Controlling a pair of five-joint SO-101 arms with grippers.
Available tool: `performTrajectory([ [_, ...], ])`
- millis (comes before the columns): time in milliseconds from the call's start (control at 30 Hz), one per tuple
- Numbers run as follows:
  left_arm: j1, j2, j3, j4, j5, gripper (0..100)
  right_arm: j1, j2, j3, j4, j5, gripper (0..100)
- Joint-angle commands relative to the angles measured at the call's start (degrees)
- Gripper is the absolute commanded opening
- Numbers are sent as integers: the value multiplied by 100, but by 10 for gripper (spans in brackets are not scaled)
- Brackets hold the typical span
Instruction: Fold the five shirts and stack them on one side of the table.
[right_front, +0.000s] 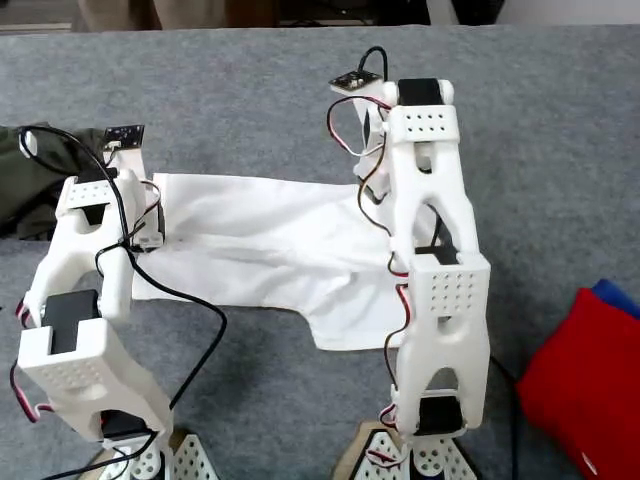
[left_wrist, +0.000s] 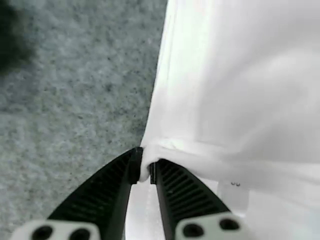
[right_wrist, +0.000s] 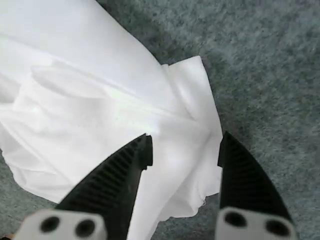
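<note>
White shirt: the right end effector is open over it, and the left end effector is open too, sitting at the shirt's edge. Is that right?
Not quite. The left end effector is shut, not open: the left wrist view shows it pinching the edge of the white shirt. The rest holds: the right end effector is open over the shirt.

High camera looking down over table (right_front: 250, 90); both wrist cameras pointing down, close, sharing its centre-frame white shirt (right_front: 270, 245).
</note>
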Motion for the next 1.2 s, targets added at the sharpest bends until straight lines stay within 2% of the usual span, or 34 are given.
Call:
performTrajectory([
  [0, -62, -4, 0, -149, 26, 19, -22, -40, -268, 53, -9, 212],
  [167, -62, -4, 0, -149, 26, 19, -13, -40, -268, 62, -26, 211],
  [367, -62, -4, -9, -149, 26, 19, 66, -48, -259, 97, -53, 112],
  [900, -62, 4, -18, -158, 26, 19, 207, -409, 382, 88, -9, 104],
  [1033, -62, 4, -18, -158, 26, 19, 207, -409, 382, 53, -9, 2],
  [1167, -62, 4, -26, -158, 26, 19, 303, -409, 374, -18, -53, 5],
])
